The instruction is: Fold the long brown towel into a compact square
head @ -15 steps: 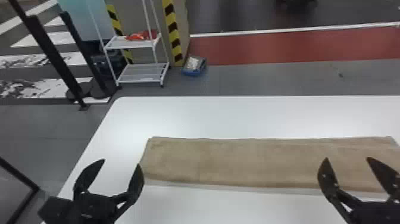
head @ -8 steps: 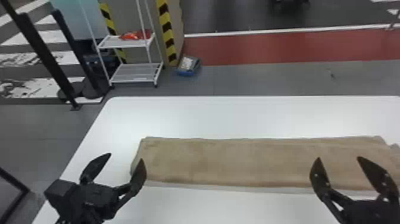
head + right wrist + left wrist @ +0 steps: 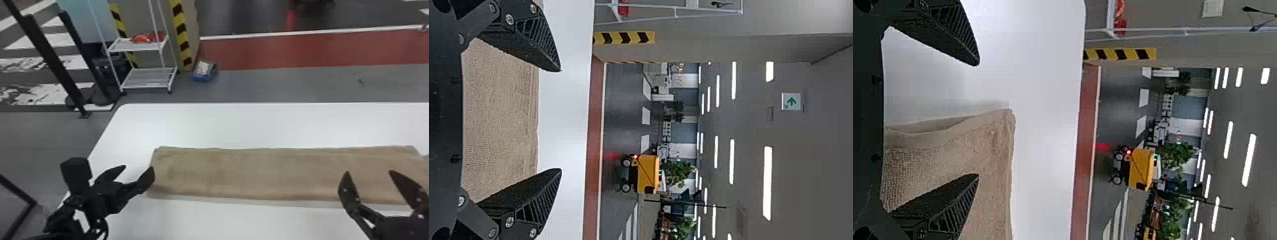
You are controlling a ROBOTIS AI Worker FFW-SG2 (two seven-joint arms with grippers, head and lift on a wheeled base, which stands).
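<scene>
The brown towel (image 3: 255,174) lies as a long flat strip across the white table, its left end near my left gripper (image 3: 135,170). That gripper stands open at the towel's left end, one fingertip by the towel's edge. In the left wrist view the left gripper (image 3: 978,120) has the corner of the towel (image 3: 998,145) between and beyond its spread fingers, not gripped. My right gripper (image 3: 368,174) is open above the towel's right part. The right wrist view shows the towel (image 3: 501,115) behind the open fingers of the right gripper (image 3: 560,120), with nothing held.
The white table (image 3: 255,124) has bare surface behind and in front of the towel. Past its far left edge stand a white wheeled shelf (image 3: 148,78), a blue box (image 3: 204,71) and dark posts (image 3: 51,57) on the floor.
The left gripper has shifted and turned, now pointing more toward the towel's left end, with more of its arm showing. The head view has shifted slightly. The towel lies as before.
</scene>
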